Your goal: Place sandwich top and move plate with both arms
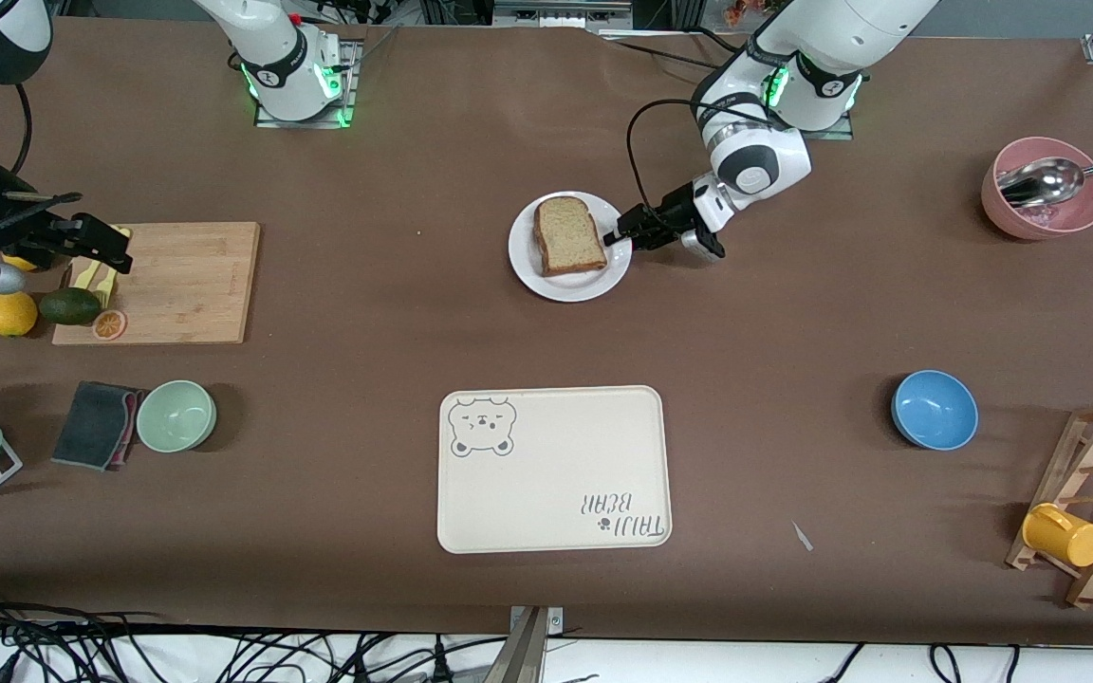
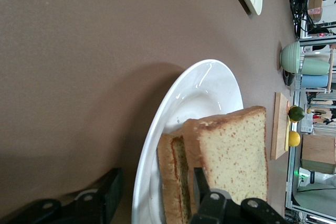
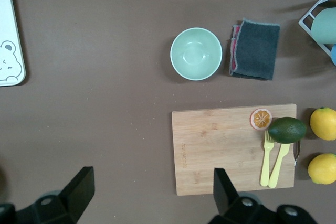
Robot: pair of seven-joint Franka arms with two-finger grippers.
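Plate (image 1: 546, 280) rim straddled by left gripper (image 1: 624, 237) at its 3 o'clock, jaws partly open, gripping nothing.
Sandwich top (image 1: 568, 234) already on; right gripper (image 1: 96, 245) wide open, waiting over cutting board (image 1: 186, 285).

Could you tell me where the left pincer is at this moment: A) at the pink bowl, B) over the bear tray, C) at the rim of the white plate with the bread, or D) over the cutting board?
C: the left pincer sits at the plate rim, one finger to each side of it, beside the bread.

A brown-covered table (image 1: 366, 313) fills the room, black cables (image 1: 82, 650) along its near edge.
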